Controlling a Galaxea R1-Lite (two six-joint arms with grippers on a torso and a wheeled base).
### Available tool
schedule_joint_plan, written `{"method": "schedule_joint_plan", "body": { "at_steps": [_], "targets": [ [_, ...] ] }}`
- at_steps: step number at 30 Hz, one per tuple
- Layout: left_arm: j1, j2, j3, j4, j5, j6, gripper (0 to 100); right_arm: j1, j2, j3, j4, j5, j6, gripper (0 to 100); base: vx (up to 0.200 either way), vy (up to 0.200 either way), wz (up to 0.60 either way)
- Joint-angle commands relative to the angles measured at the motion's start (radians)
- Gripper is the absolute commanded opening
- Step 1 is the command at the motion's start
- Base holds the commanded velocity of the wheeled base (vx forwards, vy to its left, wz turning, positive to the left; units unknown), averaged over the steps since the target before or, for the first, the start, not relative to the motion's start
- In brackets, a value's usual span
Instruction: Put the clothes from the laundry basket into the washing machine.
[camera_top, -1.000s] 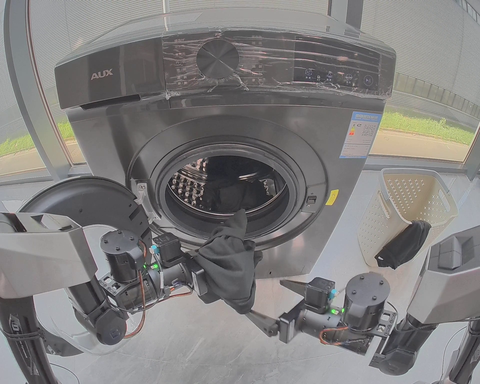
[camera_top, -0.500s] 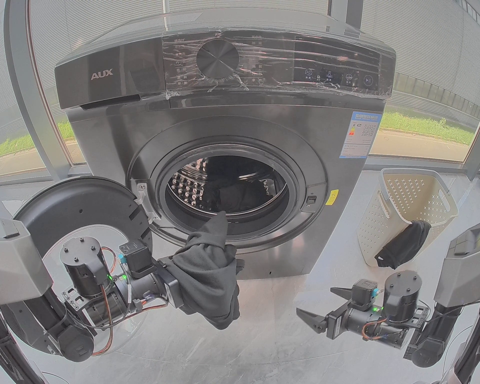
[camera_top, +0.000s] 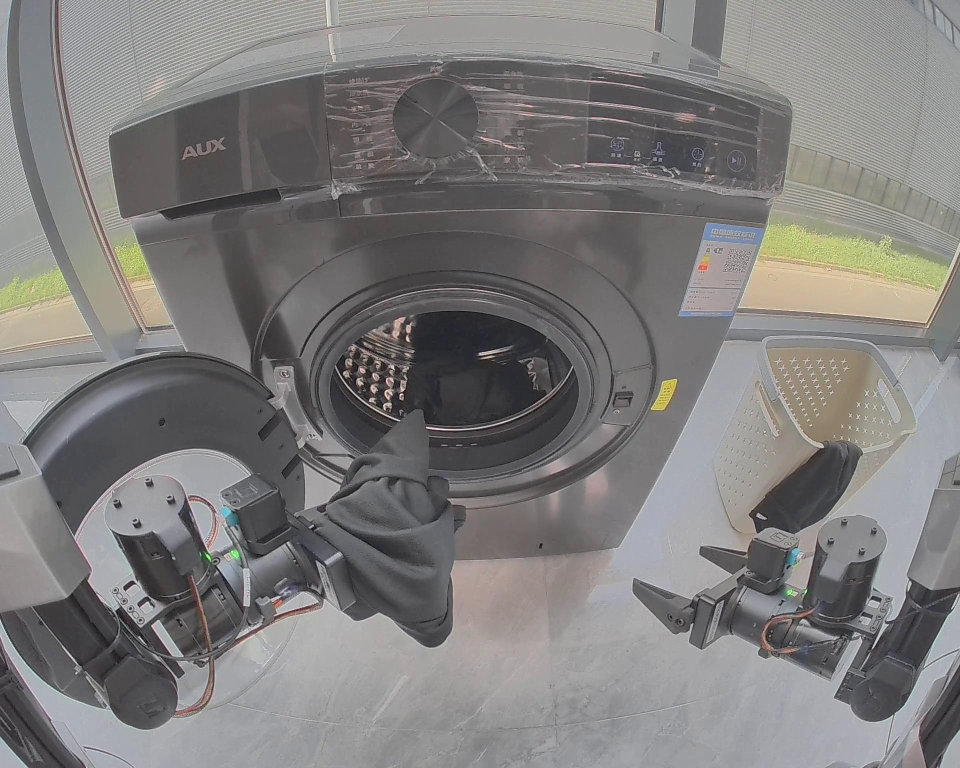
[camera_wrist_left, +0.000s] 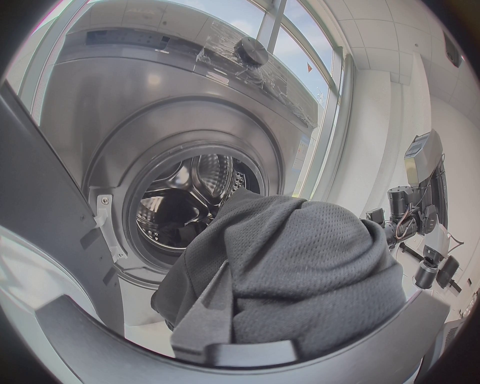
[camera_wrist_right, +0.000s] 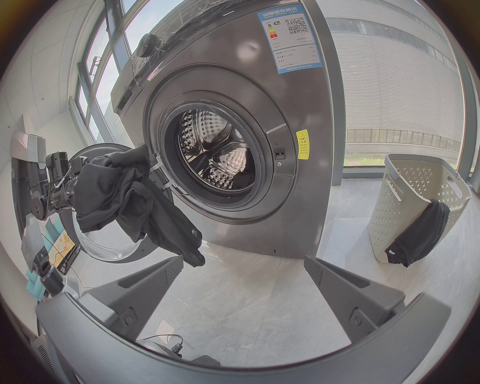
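Black garment (camera_top: 395, 545) wrapped around left pincer (camera_wrist_left: 272, 305), just outside washing machine (camera_top: 450, 215) opening

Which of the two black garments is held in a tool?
The black mesh garment in the left tool; the other garment drapes over the cream plastic basket.

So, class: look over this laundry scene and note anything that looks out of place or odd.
One dark garment hangs over the rim of the laundry basket, half outside rather than lying inside. The control panel is wrapped in crinkled plastic film.
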Motion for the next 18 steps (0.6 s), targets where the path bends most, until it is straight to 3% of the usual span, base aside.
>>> {"method": "schedule_joint_plan", "body": {
  "at_steps": [1,6,15,18],
  "targets": [
    [-0.001,0.037,-0.003,-0.007,0.000,-0.001,0,-0.006,0.003,-0.003,0.000,0.000,0.005,100,0.200,0.000,0.00],
    [-0.003,0.057,-0.021,-0.007,0.002,-0.001,0,-0.007,0.003,-0.011,0.000,0.000,0.007,100,0.200,0.000,0.00],
    [-0.043,0.079,-0.012,-0.007,0.011,0.002,0,0.005,0.003,-0.011,0.000,-0.002,0.011,100,0.000,0.000,0.00],
    [-0.041,0.093,-0.021,-0.009,0.013,0.002,0,0.008,0.003,-0.011,0.000,-0.002,0.011,100,0.200,0.000,0.00]
  ]
}}
